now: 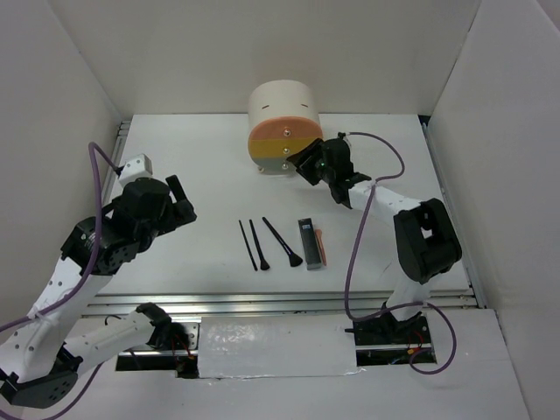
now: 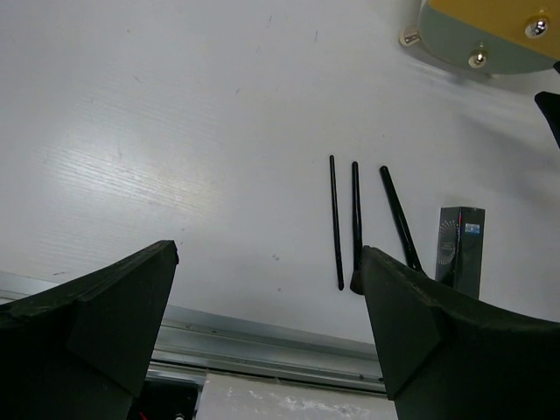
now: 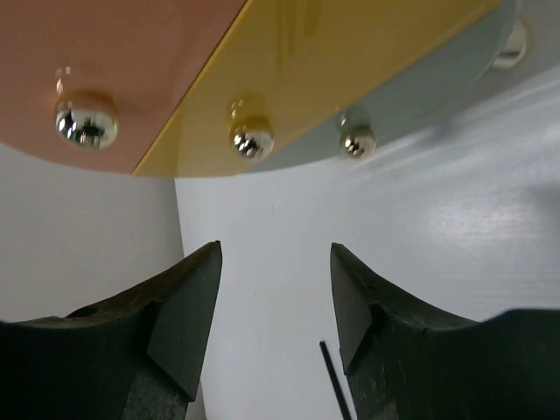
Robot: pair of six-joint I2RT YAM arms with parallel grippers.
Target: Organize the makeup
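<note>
The makeup lies in a row mid-table: two thin black sticks (image 1: 248, 245) (image 1: 255, 243), a black flared-head brush (image 1: 282, 241), a dark grey box (image 1: 307, 242) and a salmon-pink stick (image 1: 320, 248) against the box's right side. The left wrist view shows the sticks (image 2: 336, 219) (image 2: 356, 223), the brush (image 2: 398, 219) and the box (image 2: 461, 245). My left gripper (image 1: 179, 206) (image 2: 269, 254) hangs open, left of the row, holding nothing. My right gripper (image 1: 317, 162) (image 3: 276, 254) is open and empty just in front of the organizer's drawer fronts, below the yellow drawer's knob (image 3: 251, 138).
The cream cylindrical organizer (image 1: 282, 109) stands at the back centre, its orange (image 3: 131, 61), yellow (image 3: 332, 61) and green (image 3: 437, 96) drawer fronts facing the arms. A metal rail (image 1: 280, 302) runs along the near table edge. White walls enclose the sides and back.
</note>
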